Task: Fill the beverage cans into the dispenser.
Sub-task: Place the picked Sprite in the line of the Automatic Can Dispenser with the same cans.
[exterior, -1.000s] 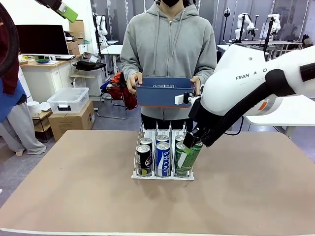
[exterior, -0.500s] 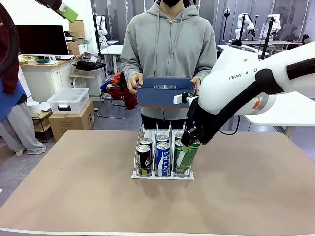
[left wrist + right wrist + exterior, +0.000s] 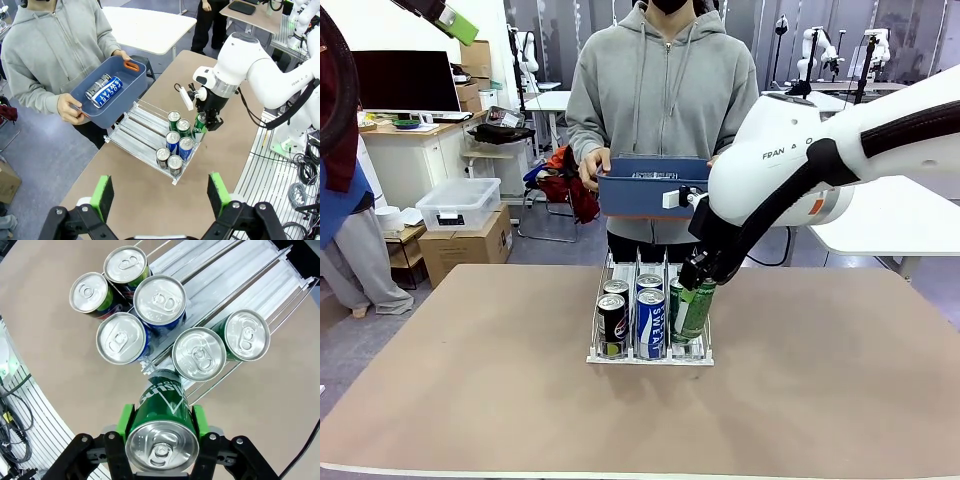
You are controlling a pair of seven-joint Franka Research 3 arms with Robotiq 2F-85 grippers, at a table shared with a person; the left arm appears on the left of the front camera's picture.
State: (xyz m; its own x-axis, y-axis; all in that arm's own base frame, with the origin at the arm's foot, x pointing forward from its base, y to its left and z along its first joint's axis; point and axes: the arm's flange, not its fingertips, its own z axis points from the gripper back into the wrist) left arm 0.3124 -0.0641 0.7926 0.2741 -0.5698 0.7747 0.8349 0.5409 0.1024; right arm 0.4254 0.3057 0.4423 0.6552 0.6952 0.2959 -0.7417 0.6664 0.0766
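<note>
The dispenser stands mid-table with black and blue beverage cans in its left and middle lanes, two deep. My right gripper is shut on a green can, tilted over the front of the right lane, where two green cans stand. In the right wrist view the held green can sits between the green pads, its lower end at the dispenser's front edge. My left gripper hovers high above the table, open and holding nothing, looking down on the dispenser.
Across the table a person holds a blue bin in both hands just behind the dispenser; it holds a black and a blue can. The brown tabletop is bare around the dispenser. My right arm's base stands off the table's side.
My right gripper has carried the green can leftward and farther in, from beside the dispenser's right front corner to over the right lane. The left gripper has stayed open.
</note>
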